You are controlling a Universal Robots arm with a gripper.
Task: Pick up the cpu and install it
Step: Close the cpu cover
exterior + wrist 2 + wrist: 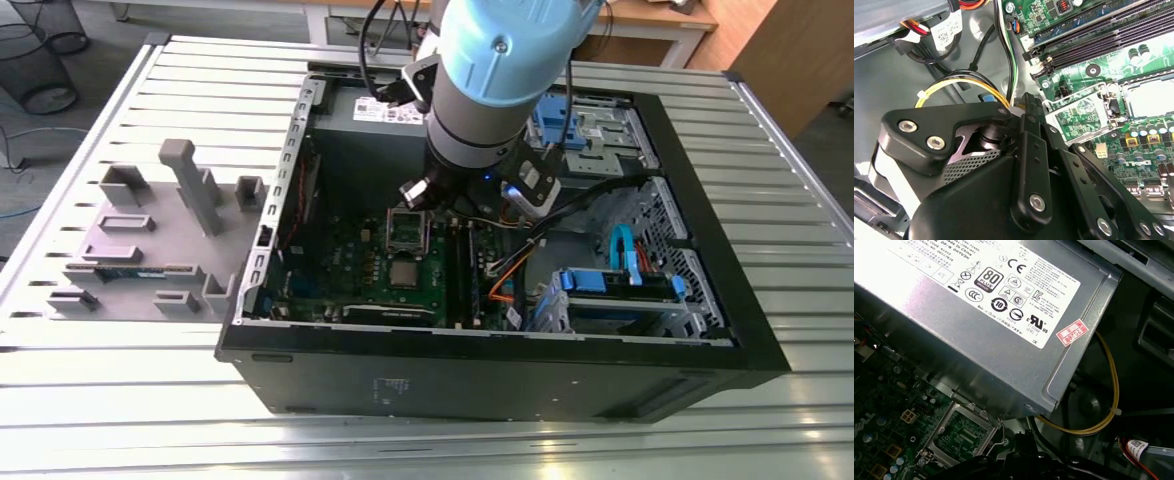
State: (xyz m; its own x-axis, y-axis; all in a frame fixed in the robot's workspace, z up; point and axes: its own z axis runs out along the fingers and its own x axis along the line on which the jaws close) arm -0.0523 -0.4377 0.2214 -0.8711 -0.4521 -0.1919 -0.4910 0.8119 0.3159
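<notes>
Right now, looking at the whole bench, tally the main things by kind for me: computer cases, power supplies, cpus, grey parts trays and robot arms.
computer case: 1
power supply: 1
cpu: 1
grey parts tray: 1
robot arm: 1
Total: 5

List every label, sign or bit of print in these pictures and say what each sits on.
On the power supply: white label, badges plus fine print too small to read.
Beside it: red-and-white sticker, characters blurred.
On a cable: white tag, unreadable.
On the computer case: pale print, too small.
</notes>
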